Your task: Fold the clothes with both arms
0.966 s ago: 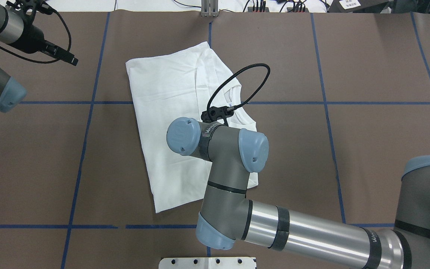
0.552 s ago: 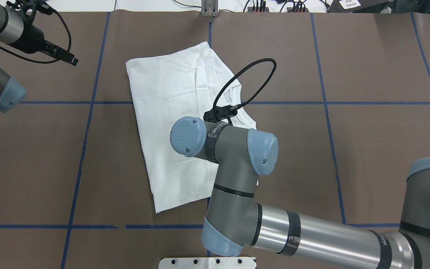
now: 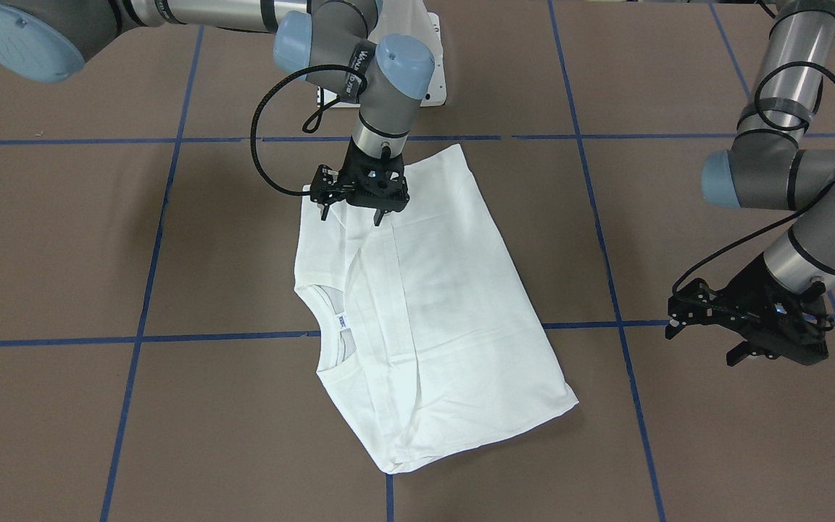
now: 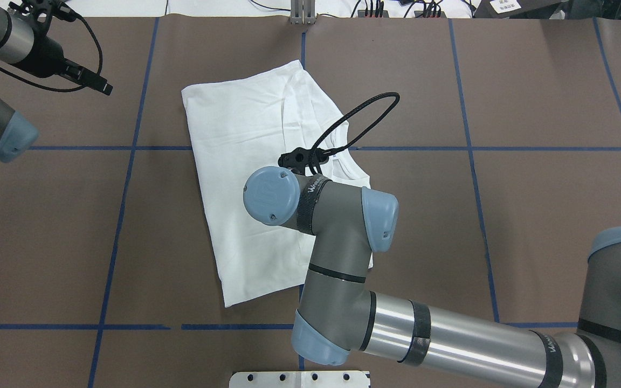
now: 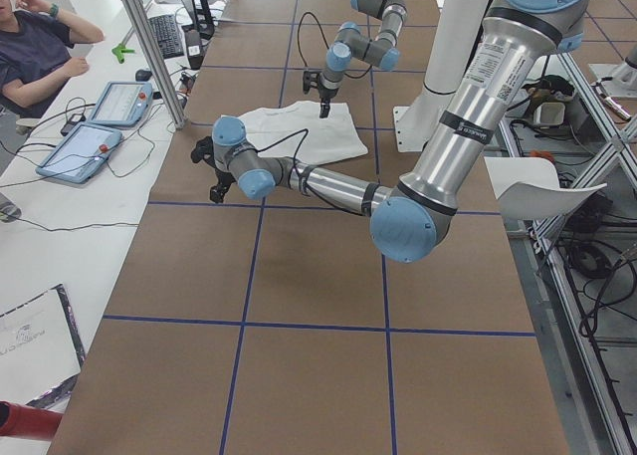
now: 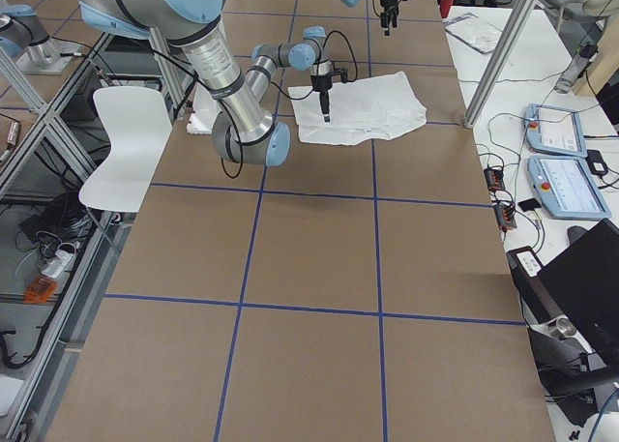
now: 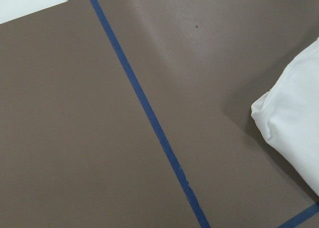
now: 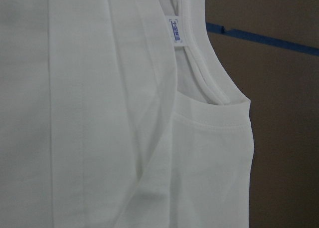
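Note:
The white T-shirt (image 3: 454,304) lies folded lengthwise on the brown table, also in the overhead view (image 4: 235,161). Its collar (image 3: 320,308) and blue-printed neck label (image 3: 343,320) face the table's right side. The label (image 8: 175,31) also shows in the right wrist view. My right gripper (image 3: 352,216) hangs open and empty just over the shirt's robot-side end. In the overhead view my right wrist hides it. My left gripper (image 3: 704,346) is open and empty above bare table, well off the shirt. The left wrist view shows only a shirt corner (image 7: 294,133).
Blue tape lines (image 3: 417,138) cross the brown table cover. The white pedestal plate (image 4: 299,379) sits at the robot-side edge. Teach pendants (image 5: 100,126) and a seated person (image 5: 35,47) are beyond the far side. A white chair (image 6: 126,132) stands behind the robot.
My right wrist has shifted and risen a little and turned slightly. The shirt and my left arm have not moved.

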Robot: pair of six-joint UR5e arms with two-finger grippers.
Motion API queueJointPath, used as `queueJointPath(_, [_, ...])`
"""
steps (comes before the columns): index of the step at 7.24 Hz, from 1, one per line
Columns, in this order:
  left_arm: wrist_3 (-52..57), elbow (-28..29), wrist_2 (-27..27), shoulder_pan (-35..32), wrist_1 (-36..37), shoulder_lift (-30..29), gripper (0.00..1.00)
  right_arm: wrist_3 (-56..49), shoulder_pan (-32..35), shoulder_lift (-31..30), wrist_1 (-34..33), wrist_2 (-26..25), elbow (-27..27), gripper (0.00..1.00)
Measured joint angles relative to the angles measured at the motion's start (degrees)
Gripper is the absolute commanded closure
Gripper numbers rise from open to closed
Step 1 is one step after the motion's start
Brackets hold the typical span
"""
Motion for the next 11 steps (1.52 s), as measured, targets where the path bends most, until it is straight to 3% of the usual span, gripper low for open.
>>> queueJointPath(2, [0.0, 0.0, 0.0, 0.0, 0.0, 0.0, 0.00, 1.9, -0.1, 0.3, 3.3, -0.1, -2.8, 0.00])
queueJointPath(4, [0.0, 0.0, 0.1, 0.0, 0.0, 0.0, 0.00, 2.2, -0.2, 0.5, 2.5, -0.1, -3.5, 0.00])
queueJointPath(9, [-0.1, 0.0, 0.1, 0.1, 0.0, 0.0, 0.00, -3.6, -0.2, -0.7, -9.7, 0.2, -1.6, 0.00])
queueJointPath(11, [-0.1, 0.0, 0.2, 0.1, 0.0, 0.0, 0.00, -7.3, -0.3, -5.1, -14.3, -0.1, 4.4, 0.00])
